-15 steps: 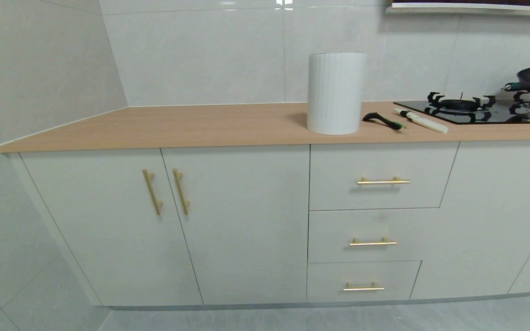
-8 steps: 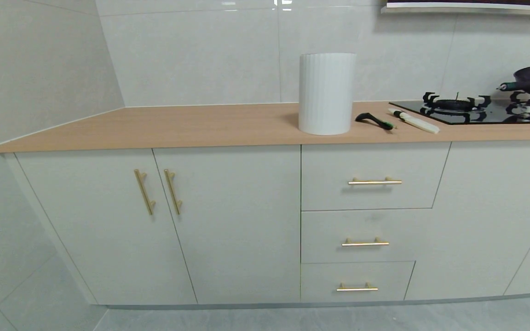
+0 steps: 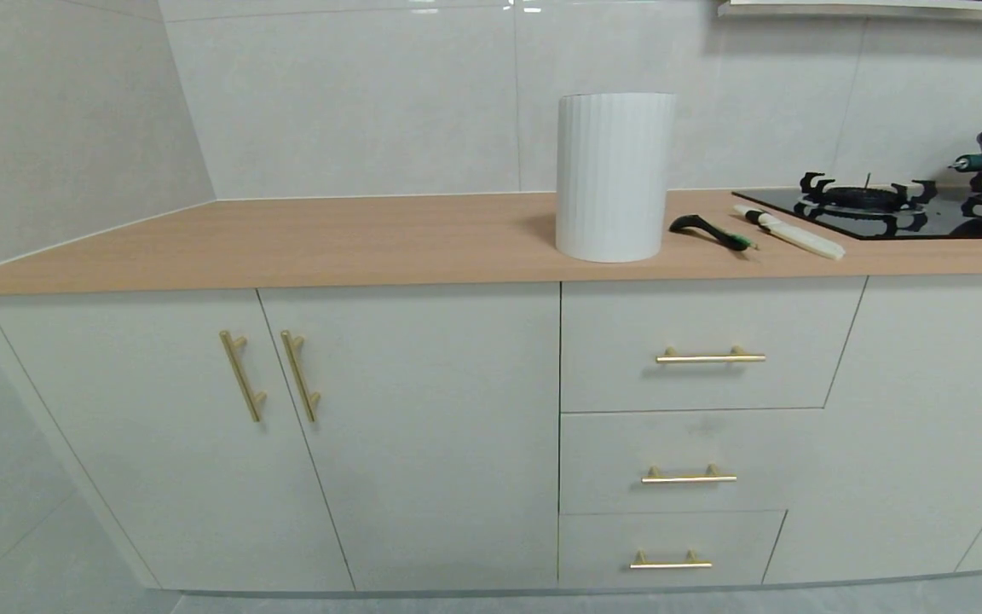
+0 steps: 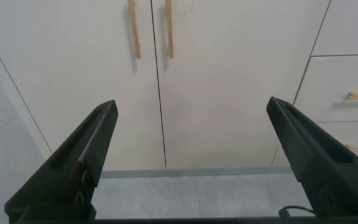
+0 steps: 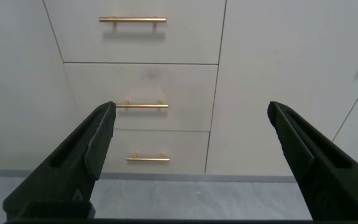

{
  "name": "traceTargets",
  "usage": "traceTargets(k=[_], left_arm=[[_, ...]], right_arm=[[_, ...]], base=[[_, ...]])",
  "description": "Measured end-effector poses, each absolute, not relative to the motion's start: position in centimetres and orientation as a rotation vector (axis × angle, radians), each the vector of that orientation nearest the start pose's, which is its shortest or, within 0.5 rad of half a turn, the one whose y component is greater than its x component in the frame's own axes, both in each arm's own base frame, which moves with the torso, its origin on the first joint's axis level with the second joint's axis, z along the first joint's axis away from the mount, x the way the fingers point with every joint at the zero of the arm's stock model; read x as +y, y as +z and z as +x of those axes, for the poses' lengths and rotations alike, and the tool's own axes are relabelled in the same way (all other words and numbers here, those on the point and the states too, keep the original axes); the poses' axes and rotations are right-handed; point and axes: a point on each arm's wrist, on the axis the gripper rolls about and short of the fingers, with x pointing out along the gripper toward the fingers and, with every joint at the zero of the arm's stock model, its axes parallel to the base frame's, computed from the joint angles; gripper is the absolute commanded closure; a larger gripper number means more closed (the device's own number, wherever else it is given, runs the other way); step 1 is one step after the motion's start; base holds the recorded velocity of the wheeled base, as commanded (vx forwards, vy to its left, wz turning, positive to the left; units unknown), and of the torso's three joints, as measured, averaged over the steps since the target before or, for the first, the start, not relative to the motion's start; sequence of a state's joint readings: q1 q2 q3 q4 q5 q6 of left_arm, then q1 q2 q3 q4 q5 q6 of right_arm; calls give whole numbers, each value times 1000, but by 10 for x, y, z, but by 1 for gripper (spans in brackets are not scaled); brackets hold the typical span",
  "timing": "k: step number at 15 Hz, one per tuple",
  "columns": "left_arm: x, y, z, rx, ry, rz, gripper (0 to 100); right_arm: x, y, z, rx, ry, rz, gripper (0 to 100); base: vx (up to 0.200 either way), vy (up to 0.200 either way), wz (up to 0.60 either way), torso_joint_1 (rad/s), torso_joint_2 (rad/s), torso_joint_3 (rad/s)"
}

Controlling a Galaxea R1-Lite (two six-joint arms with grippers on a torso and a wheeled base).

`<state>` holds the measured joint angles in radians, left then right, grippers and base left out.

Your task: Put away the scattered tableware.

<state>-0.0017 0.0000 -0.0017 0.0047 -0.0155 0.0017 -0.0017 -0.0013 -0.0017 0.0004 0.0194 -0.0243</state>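
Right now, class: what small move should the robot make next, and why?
Probably raise the right gripper toward the counter: it and the left gripper hang open, low before the cabinet fronts, while the black tool and the white utensil lie beside the ribbed holder.

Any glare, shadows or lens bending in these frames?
Head view: glare on the wall tiles; cabinet door edges lean outward; canister shades the counter to its left. Right wrist view: soft shadows under the drawer handles. Left wrist view: even light.
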Motion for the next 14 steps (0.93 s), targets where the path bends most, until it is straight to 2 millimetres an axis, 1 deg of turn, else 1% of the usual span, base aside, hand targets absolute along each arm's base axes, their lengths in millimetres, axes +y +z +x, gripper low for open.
traceTargets(k=[10, 11, 13, 14], left_arm=[[0, 75, -23, 3, -17, 3, 0], [0, 76, -23, 3, -17, 3, 0], [0, 75, -23, 3, -17, 3, 0], [0, 76, -23, 3, -17, 3, 0]], right_arm=[[0, 76, -23, -4, 19, -29, 0], [1, 79, -24, -10, 21, -26, 0], [1, 104, -29, -68, 42, -13, 0], [0, 113, -27, -53, 60, -9, 0]], base=[[0, 0, 0, 0, 0, 0], [0, 0, 0, 0, 0, 0], [0, 0, 0, 0, 0, 0], [0, 0, 0, 0, 0, 0]])
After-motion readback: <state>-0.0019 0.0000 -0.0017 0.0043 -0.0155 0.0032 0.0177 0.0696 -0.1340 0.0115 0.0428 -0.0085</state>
